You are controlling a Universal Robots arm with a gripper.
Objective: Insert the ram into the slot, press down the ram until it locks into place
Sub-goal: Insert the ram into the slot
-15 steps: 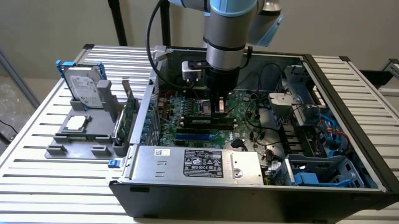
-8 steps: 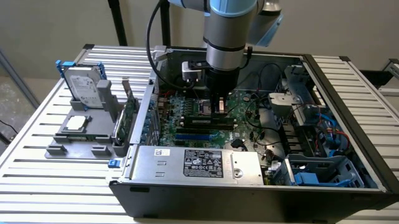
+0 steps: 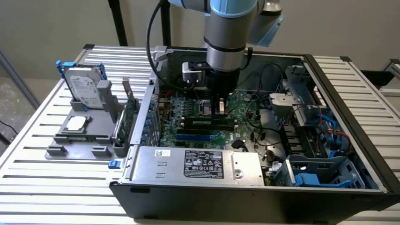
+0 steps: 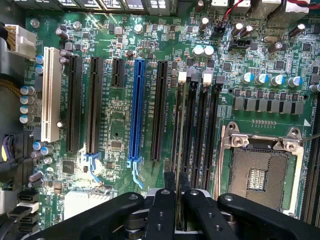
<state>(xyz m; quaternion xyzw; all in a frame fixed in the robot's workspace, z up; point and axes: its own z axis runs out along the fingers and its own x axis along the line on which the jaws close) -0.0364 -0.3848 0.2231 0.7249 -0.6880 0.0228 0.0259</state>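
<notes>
No text can be read word for word. In front of the pincer, the power supply carries a black label with tiny white print and approval marks, and a white barcode sticker. The hard drive, off to the exterior view's left of the pincer, has a pale label, also illegible.

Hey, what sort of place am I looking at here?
Probably a robotics lab bench for computer assembly: an open black desktop computer case sits on a slatted metal table, a grey plastic fixture holds a silver hard drive, and the robot's claw grips a flat green ram stick over the green motherboard.
</notes>
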